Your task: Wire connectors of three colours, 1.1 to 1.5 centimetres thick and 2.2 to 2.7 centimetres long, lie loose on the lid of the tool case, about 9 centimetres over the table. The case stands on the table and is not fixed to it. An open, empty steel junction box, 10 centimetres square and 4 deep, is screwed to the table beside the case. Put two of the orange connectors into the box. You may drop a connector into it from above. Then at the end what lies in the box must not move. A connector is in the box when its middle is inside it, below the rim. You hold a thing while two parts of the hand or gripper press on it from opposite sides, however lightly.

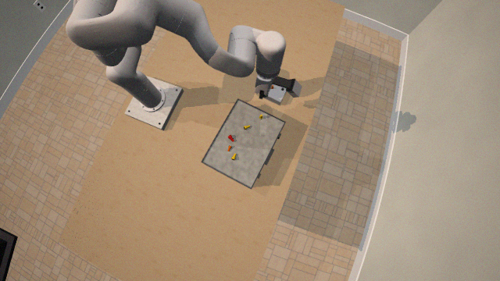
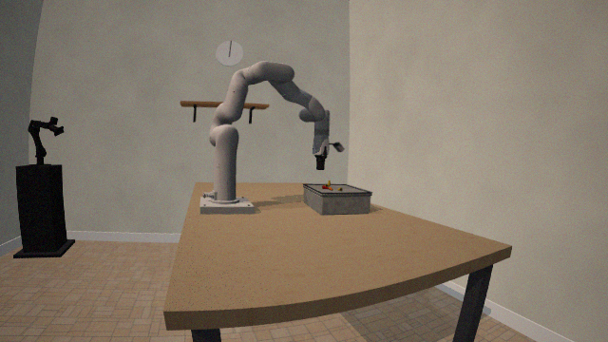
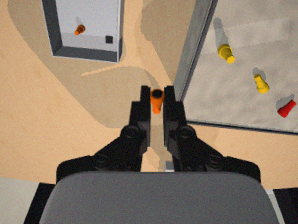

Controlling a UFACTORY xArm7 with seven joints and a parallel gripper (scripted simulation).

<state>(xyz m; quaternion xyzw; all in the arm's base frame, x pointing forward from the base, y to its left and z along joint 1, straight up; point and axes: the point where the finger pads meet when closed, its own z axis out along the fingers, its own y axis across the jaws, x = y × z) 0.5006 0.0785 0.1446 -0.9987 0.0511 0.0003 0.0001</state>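
My gripper (image 3: 157,99) is shut on an orange connector (image 3: 157,102) and holds it high over the table, between the tool case and the junction box. The steel junction box (image 3: 83,20) is ahead and to the left in the wrist view, with one orange connector (image 3: 79,28) lying inside it. In the top view the gripper (image 1: 263,94) partly hides the box (image 1: 276,94). On the case lid (image 1: 244,142) lie one orange connector (image 1: 229,147), a red one (image 1: 230,137) and three yellow ones (image 1: 247,126). The side view shows the gripper (image 2: 320,164) above the case (image 2: 337,199).
The arm's base plate (image 1: 154,102) stands left of the case. The case lid edge (image 3: 200,43) runs just right of the fingers in the wrist view. Yellow connectors (image 3: 226,51) and a red one (image 3: 286,107) lie on the lid there.
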